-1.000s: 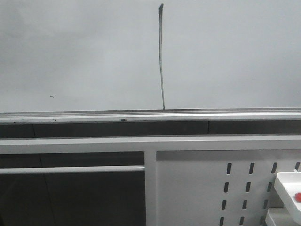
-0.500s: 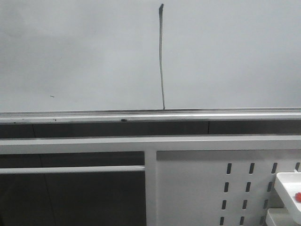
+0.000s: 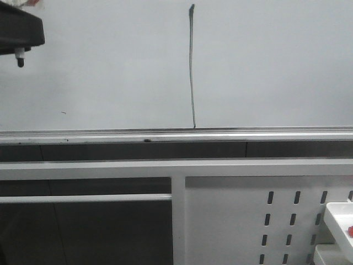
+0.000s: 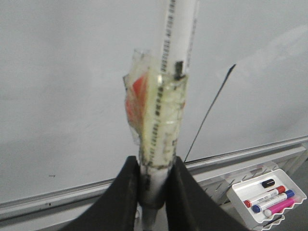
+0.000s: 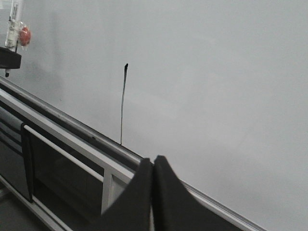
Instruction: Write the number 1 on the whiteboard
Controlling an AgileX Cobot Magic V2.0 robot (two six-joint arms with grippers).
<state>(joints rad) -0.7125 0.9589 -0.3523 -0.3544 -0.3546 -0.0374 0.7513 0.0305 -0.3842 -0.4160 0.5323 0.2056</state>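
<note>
You see the whiteboard [image 3: 110,66] filling the upper half of the front view, with its silver rail [image 3: 176,135] running across the middle of the frame. The number 1 [image 3: 192,66] stands just right of centre as a thin dark vertical stroke, thicker at its top near the upper edge of the frame and ending right at the rail. In the upper left corner of the front view your left gripper [image 3: 20,33] shows as a dark body, well apart from the stroke.

In the left wrist view the left gripper [image 4: 153,178] has its jaws closed on a white marker [image 4: 168,96], which is wrapped in clear tape with a patch of red beneath it. The stroke [image 4: 209,113] shows to the right of the marker, not touching it. At the lower right of that view a white tray [image 4: 240,199] holds several coloured markers [image 4: 269,195].

In the right wrist view the right gripper [image 5: 153,166] has its jaws pressed together with nothing between them, at the bottom centre of the frame, and the stroke [image 5: 123,103] is left of centre.

Below the rail, at the lower right of the front view, is a perforated white panel [image 3: 242,221].
</note>
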